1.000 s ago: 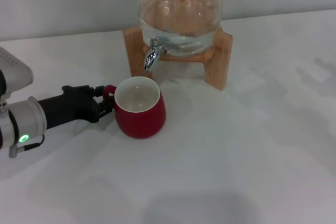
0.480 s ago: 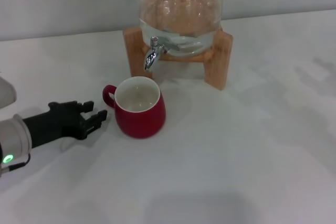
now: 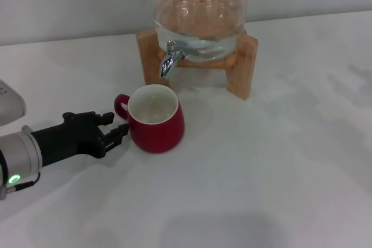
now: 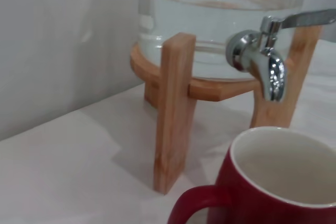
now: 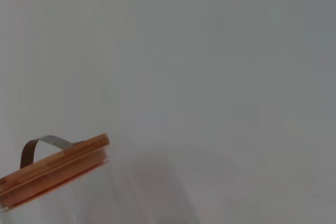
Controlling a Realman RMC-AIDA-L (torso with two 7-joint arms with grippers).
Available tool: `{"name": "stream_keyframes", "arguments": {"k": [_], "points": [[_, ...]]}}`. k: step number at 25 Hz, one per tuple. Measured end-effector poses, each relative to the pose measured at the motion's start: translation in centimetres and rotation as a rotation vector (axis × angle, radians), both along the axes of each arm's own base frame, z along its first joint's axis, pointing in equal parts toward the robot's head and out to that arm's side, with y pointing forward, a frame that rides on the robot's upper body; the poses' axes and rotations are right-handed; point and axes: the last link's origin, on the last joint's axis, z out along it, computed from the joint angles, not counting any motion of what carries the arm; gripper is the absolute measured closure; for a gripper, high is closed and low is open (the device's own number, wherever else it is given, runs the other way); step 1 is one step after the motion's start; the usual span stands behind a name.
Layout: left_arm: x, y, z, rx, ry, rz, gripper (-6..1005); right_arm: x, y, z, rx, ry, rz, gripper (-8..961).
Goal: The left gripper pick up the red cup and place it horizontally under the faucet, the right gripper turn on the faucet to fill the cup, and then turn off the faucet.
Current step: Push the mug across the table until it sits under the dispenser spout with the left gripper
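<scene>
A white table [image 3: 273,161] fills the head view, with a pale wall behind it. At the back of the table stands a glass water jar [image 3: 199,18] partly filled with water, resting on a wooden stand [image 3: 241,65] with upright legs. In the right wrist view only the jar's wooden lid [image 5: 52,169] with a curved metal handle shows against the wall; the right gripper itself appears in no view.

The left arm [image 3: 35,149] reaches in low from the left edge, a silver wrist with a green light leading to a black gripper. The left gripper [image 3: 115,129] lies just above the table, beside the handle side of the red cup [image 3: 154,119]. Its slim fingers [image 3: 119,132] are parted a little and hold nothing; their tips sit just beside the cup's wall and below its loop handle, and whether they touch it cannot be told.

The red cup stands upright on the table in front of the jar, mouth up, white inside and looking empty, its handle toward the left arm. It sits below and slightly forward of the faucet [image 3: 168,59].

The chrome faucet juts from the jar's front, spout pointing down; in the left wrist view it hangs above the cup's far rim.
</scene>
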Motion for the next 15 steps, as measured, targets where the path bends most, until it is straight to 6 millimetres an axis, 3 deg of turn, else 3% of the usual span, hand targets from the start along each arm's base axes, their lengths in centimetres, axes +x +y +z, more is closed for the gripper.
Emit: {"name": "stream_keyframes", "arguments": {"k": [15], "points": [[1.4, -0.1, -0.6, -0.021, 0.005, -0.037, 576, 0.1, -0.1, 0.1, 0.004, 0.001, -0.004, 173]]}}
